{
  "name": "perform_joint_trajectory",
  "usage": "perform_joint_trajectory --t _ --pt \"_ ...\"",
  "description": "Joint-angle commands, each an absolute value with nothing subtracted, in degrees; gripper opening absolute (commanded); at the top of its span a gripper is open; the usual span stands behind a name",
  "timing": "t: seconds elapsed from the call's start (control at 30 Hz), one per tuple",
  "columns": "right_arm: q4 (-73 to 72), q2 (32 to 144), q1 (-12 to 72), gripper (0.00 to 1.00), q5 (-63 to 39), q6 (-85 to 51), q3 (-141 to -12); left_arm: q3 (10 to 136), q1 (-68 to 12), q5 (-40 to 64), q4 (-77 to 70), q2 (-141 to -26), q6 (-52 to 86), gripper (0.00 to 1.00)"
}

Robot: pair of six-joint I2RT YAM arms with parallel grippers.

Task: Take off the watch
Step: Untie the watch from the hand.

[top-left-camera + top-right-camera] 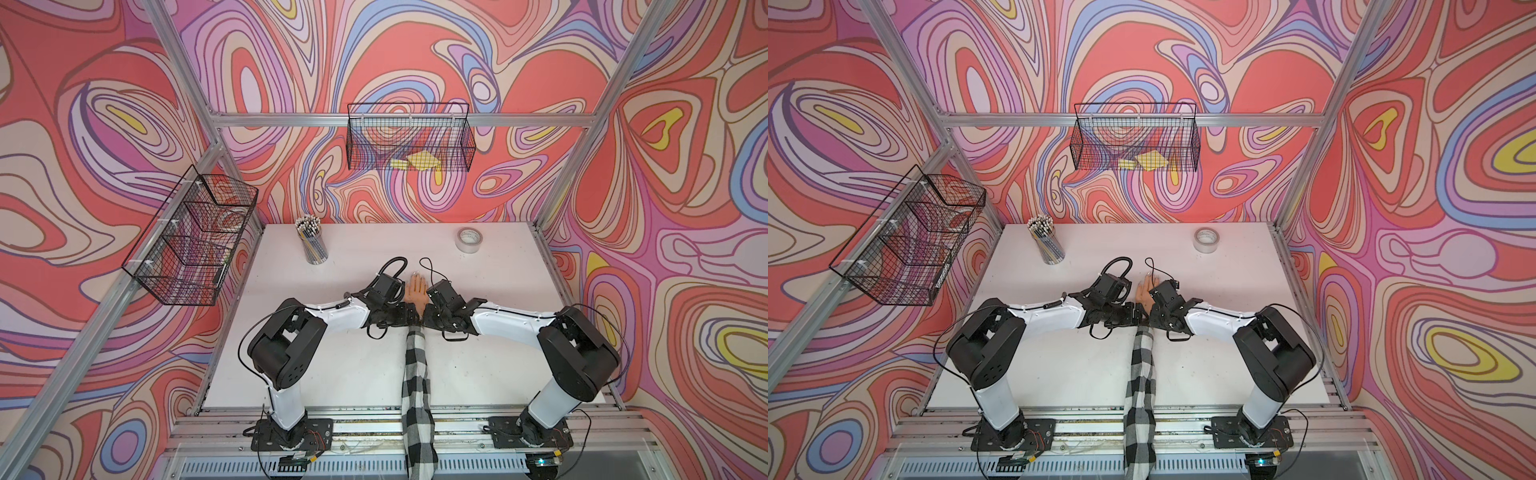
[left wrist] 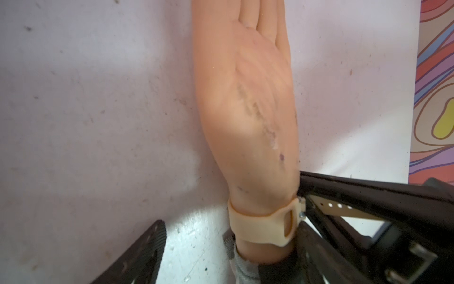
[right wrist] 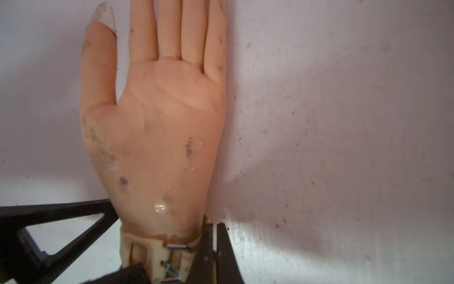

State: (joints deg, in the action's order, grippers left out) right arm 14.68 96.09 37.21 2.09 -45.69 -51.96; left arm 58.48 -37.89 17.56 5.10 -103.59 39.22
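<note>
**Top views: two claws at one wrist, one watch on it**

In both top views, going left to right over the white table (image 1: pixel 332 374), there is one black wire basket (image 1: pixel 191 237) on the left wall and one clear cup of pencils (image 1: pixel 312 245). A second black wire basket (image 1: pixel 411 137) hangs on the back wall, and one grey tape roll (image 1: pixel 471 240) lies further right.

Two black-and-white robot arms meet in the middle over one peach rubber mannequin hand (image 3: pixel 167 123) in a black-and-white checked sleeve (image 1: pixel 415 374).

The left gripper (image 1: pixel 409 319) stands at the wrist with its jaws spread wide. One finger (image 2: pixel 145 253) is clear of the wrist, and it grips nothing that shows.

The one cream-strapped watch (image 2: pixel 260 226) circles the wrist, its face hidden.

The right gripper (image 3: pixel 214 231) is pinched tight on the strap's free holed end (image 2: pixel 331 205), just beside the metal buckle (image 3: pixel 177 247).
</note>
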Motion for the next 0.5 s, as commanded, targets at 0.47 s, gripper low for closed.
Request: perform_joint_trajectory --t 0.47 --pt "17.66 94.39 37.27 0.0 -2.8 -43.87 -56.09 59.01 -36.04 13.89 10.97 -101.93 38.11 0.85"
